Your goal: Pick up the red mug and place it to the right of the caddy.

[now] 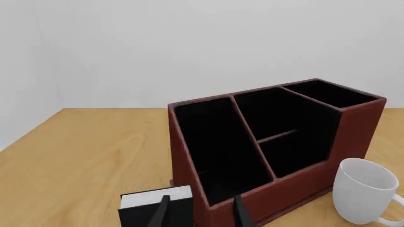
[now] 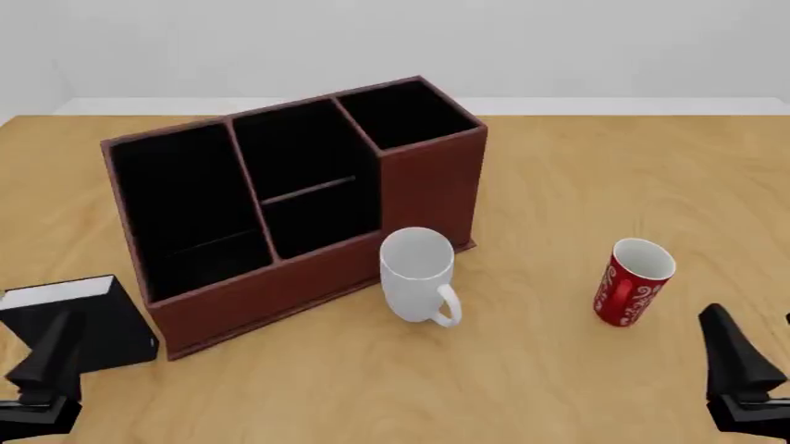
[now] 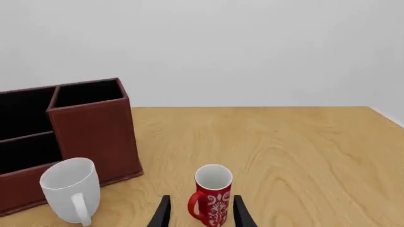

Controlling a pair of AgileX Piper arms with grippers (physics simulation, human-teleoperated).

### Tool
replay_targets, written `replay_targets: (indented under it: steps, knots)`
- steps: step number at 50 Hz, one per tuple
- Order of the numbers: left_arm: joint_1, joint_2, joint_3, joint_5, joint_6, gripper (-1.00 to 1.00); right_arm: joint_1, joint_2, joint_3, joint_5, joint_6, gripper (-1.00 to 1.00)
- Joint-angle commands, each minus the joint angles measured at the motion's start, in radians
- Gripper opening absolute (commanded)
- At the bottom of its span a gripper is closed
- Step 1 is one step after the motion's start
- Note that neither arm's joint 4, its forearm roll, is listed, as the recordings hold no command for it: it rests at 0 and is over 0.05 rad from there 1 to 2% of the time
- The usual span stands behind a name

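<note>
The red mug (image 2: 632,282) with white swirls stands upright on the table, well to the right of the caddy (image 2: 426,185), handle toward the camera. In the right wrist view the red mug (image 3: 212,195) shows between the two spread fingers of my right gripper (image 3: 201,198), a little ahead of them and untouched. From the front, my right gripper (image 2: 750,319) sits low at the near right edge, nearer than the mug and to its right. My left gripper (image 1: 200,201) is open and empty at the near left, facing the caddy (image 1: 356,127).
A plain white mug (image 2: 417,268) stands just in front of the caddy's right end, between caddy and red mug. A small black box with a white top (image 2: 74,324) sits by the caddy's left front corner, close to my left fingers. Bare wooden table (image 2: 617,166) lies right of the caddy.
</note>
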Motion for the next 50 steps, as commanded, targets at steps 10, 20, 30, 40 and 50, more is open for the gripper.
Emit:
replay_targets:
  steps: [10, 20, 30, 40, 50]
  knots:
    - [0.0, 0.0, 0.0, 0.0, 0.0, 1.0, 0.01, 0.046, -0.063, 0.036, -0.034, 1.0]
    - [0.0, 0.0, 0.0, 0.0, 0.0, 1.0, -0.122, 0.296, -0.294, 0.173, -0.034, 1.0]
    - [0.0, 0.0, 0.0, 0.0, 0.0, 1.0, -0.119, 0.396, -0.491, 0.356, 0.097, 1.0]
    - [0.0, 0.0, 0.0, 0.0, 0.0, 1.0, -0.104, 0.496, -0.619, 0.439, 0.096, 1.0]
    - [0.0, 0.0, 0.0, 0.0, 0.0, 1.0, -0.103, 0.664, -0.595, 0.43, 0.244, 1.0]
